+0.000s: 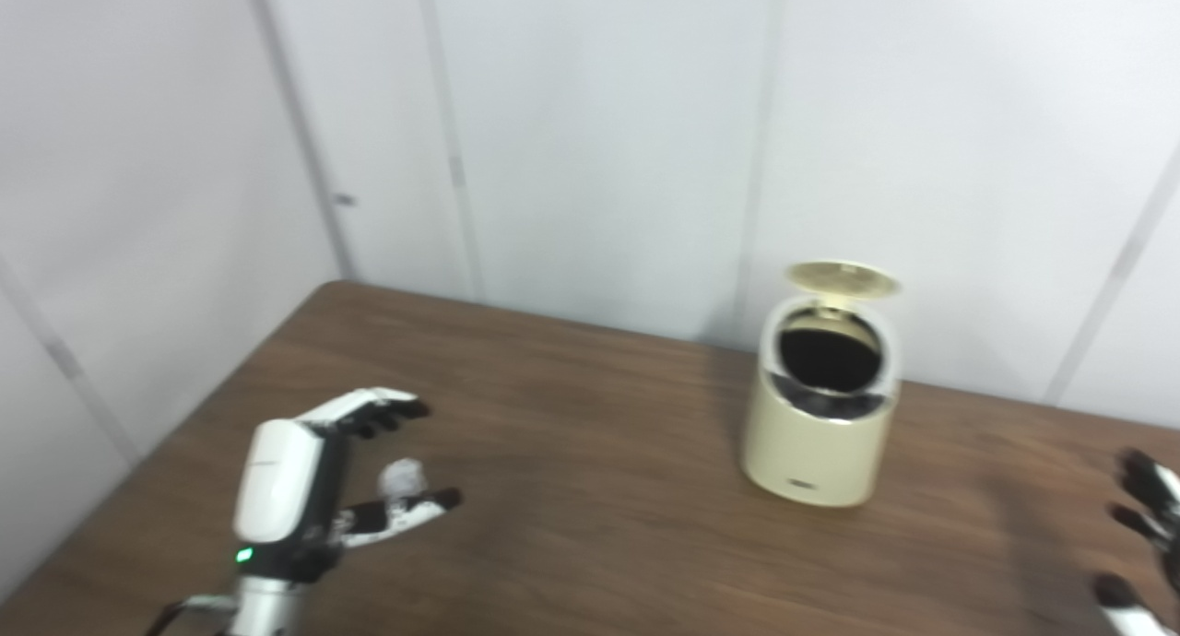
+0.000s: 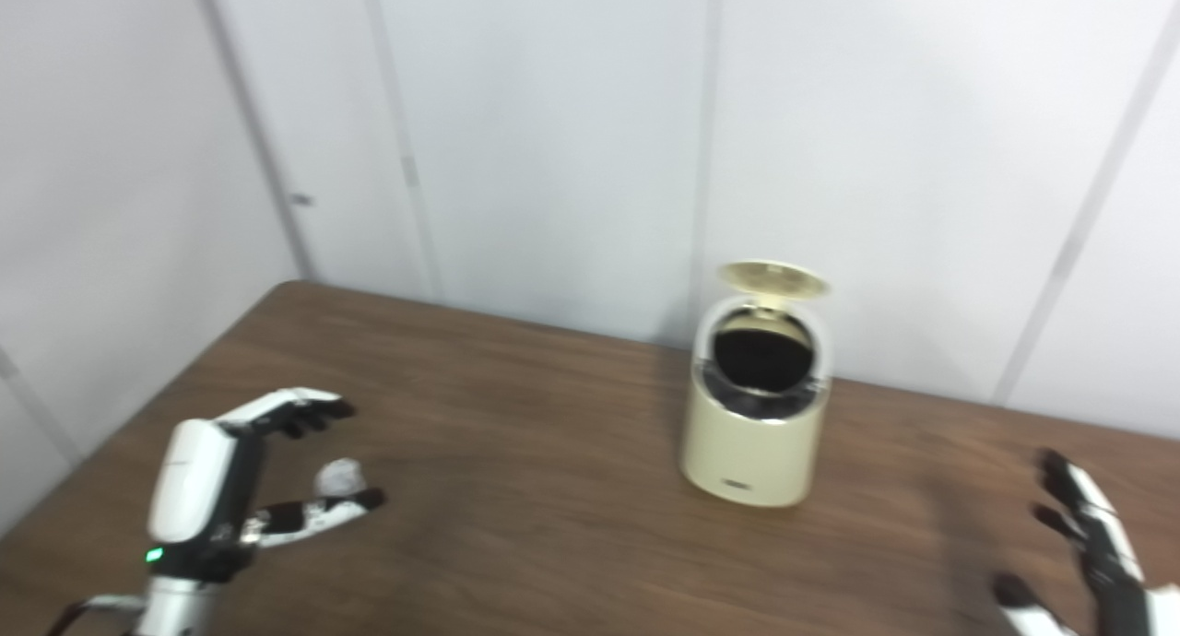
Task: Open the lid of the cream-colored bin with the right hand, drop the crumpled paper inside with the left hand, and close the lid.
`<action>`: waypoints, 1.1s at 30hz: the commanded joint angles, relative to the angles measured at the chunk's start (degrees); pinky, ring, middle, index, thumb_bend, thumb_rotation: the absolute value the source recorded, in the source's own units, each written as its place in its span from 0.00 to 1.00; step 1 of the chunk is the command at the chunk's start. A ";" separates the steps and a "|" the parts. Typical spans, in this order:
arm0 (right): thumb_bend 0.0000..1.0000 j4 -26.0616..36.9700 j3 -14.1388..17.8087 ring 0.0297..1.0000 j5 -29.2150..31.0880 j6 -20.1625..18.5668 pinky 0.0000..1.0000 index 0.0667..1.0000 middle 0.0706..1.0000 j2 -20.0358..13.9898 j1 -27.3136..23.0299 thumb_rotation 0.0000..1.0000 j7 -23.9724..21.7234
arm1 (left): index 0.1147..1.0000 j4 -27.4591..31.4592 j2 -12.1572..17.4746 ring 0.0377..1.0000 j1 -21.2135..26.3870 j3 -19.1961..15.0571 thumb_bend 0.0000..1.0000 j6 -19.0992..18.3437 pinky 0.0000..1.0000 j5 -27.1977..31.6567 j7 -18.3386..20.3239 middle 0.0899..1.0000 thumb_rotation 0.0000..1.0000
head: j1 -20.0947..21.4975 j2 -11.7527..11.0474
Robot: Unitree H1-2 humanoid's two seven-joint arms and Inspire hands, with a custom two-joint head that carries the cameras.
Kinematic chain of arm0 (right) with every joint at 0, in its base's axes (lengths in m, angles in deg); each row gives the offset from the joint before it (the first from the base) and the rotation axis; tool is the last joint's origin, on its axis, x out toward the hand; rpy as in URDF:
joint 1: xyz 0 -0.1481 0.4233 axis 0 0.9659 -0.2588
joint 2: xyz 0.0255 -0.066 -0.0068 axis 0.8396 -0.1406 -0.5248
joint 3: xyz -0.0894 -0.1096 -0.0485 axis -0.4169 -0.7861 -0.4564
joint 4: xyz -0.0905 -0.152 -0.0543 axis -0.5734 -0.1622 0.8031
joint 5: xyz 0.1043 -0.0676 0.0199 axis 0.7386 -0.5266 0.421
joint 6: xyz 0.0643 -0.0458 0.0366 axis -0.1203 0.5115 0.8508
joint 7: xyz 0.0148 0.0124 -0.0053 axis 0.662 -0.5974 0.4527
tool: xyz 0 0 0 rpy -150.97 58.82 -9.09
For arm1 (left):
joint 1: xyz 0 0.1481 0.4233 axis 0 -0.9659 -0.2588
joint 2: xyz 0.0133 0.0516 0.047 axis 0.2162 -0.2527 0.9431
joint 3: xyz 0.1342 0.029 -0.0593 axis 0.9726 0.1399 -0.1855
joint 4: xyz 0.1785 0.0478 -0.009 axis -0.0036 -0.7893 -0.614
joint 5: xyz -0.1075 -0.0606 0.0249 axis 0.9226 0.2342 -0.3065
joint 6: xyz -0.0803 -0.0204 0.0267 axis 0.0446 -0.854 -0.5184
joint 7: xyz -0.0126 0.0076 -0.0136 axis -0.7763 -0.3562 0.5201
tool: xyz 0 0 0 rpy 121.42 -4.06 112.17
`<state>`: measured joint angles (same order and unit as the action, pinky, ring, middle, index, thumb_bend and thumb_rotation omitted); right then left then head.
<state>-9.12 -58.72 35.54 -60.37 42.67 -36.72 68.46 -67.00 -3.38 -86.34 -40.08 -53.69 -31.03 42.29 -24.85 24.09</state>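
Note:
The cream-colored bin stands on the brown table toward the back right. Its round lid is tipped up and the dark opening shows. A small crumpled white paper lies on the table between the fingers and thumb of my left hand, which is open around it and does not grip it. My right hand is low at the right edge, well right of the bin, open with fingers spread and holding nothing.
The wooden table reaches back to white wall panels. Its left edge runs diagonally close to my left arm. Bare tabletop lies between the paper and the bin.

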 commanded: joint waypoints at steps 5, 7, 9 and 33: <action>0.75 -7.26 -0.32 0.87 2.60 3.54 0.76 0.87 0.89 -5.18 1.64 0.82 -0.44 | 0.62 2.31 -0.35 0.59 0.48 0.55 0.92 -2.91 0.53 -2.70 -1.16 0.63 0.29 | -3.40 -0.93; 0.82 -8.31 -0.49 0.85 2.56 3.54 0.75 0.86 0.87 -5.75 1.40 0.85 0.40 | 0.63 2.01 -0.51 0.59 0.74 1.02 0.91 -3.45 0.54 -3.21 -1.31 0.63 0.30 | -4.15 -0.94; 0.85 -9.14 -0.67 0.85 3.04 3.54 0.76 0.85 0.87 -6.24 1.18 0.85 0.76 | 0.63 1.49 -0.43 0.60 0.97 1.22 0.91 -4.24 0.54 -3.80 -1.41 0.63 0.31 | -4.86 -0.97; 0.85 -10.24 -3.14 0.83 3.56 3.53 0.72 0.85 0.86 -8.35 0.96 0.87 3.84 | 0.70 -3.77 1.01 0.69 2.46 4.77 0.99 -15.91 0.59 -8.51 -0.55 0.73 0.37 | -4.72 -0.30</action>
<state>-16.45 -61.03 39.60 -59.11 33.84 -39.41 72.04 -72.36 -3.60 -84.70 -35.47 -68.94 -38.37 42.38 -29.53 23.73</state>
